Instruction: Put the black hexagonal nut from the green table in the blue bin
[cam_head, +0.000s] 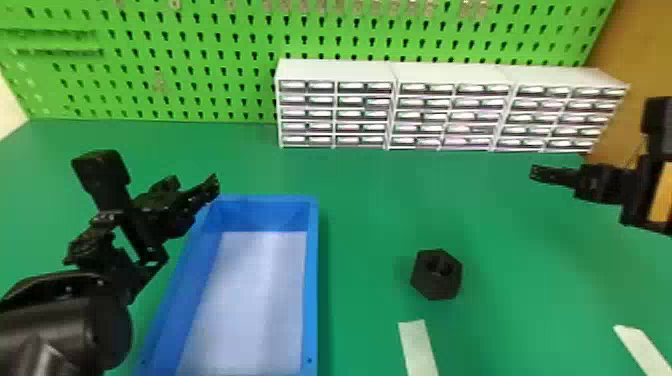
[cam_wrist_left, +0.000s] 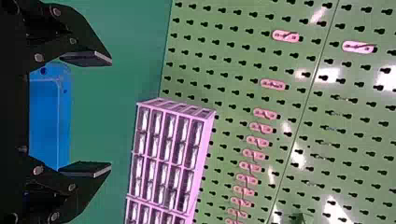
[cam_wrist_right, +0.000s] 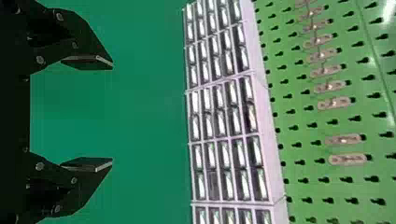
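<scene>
The black hexagonal nut (cam_head: 436, 274) lies on the green counter (cam_head: 370, 220), right of the blue bin (cam_head: 311, 280) and to the near left of the right hand (cam_head: 536, 173), seemingly the closer one, its fingers parted and empty like the left hand's (cam_wrist_left: 112, 114).

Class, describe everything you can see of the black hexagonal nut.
The black hexagonal nut is a thick, six-sided block, dark and dull, with a round hole in its top face; its material could be plastic or coated metal. It lies flat, hole upward, on the green table, to the right of the blue rectangular bin and apart from it. Only the table touches it.
</scene>
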